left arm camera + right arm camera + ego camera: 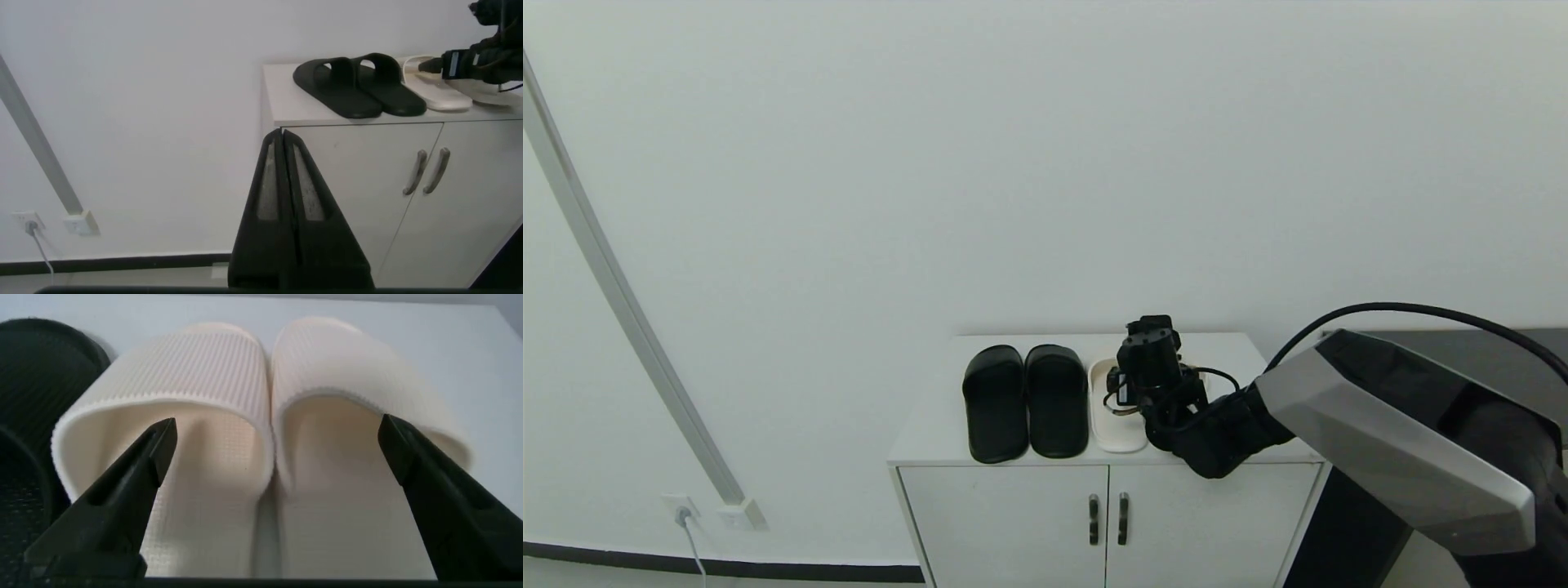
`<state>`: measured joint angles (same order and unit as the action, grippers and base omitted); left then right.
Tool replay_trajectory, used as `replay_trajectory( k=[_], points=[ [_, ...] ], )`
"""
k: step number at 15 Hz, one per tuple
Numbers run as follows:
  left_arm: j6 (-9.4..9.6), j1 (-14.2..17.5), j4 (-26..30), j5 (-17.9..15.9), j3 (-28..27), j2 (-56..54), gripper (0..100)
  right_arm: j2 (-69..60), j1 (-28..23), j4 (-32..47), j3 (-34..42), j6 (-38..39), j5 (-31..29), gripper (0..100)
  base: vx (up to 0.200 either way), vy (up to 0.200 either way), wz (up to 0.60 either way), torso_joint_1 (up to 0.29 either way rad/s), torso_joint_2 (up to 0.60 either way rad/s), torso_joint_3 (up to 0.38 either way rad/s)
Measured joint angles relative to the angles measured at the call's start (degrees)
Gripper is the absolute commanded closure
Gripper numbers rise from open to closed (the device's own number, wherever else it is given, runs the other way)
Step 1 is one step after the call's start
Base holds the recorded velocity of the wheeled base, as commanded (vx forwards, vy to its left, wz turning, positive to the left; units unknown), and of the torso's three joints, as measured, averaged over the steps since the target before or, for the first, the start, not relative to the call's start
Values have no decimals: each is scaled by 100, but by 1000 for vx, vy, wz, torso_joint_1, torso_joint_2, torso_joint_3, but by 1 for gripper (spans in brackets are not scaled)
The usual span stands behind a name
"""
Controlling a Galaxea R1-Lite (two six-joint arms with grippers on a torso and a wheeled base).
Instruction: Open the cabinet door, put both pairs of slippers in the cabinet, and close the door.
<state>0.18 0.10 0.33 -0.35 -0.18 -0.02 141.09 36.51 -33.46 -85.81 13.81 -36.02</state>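
Right claw (278,425) spread astride ribbed cream slippers (212,376), smooth black pair (1054,392)

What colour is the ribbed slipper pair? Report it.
The ribbed slippers are cream, clearest in the right wrist view.

Cream slippers (204,384) look ribbed; black slippers (996,400) matt.

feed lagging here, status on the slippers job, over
Right gripper open, at white slippers on cabinet top. Left gripper shut, low near cabinet. Doors shut. Black slippers next to the white pair.
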Motion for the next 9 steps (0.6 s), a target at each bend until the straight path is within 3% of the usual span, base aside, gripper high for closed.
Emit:
replay_trajectory(
  k=[6,7,9],
  points=[
    [-2,-2,0,2,0,0,100,317,-184,-12,-357,6,212,0,0,0,0,0,0,0],
    [-2,-5,2,2,0,0,100,330,-197,-12,-360,11,215,100,0,0,0,0,0,0],
    [-2,-2,2,2,0,0,100,334,-206,-12,-349,12,211,100,0,0,0,0,0,0]
  ],
)
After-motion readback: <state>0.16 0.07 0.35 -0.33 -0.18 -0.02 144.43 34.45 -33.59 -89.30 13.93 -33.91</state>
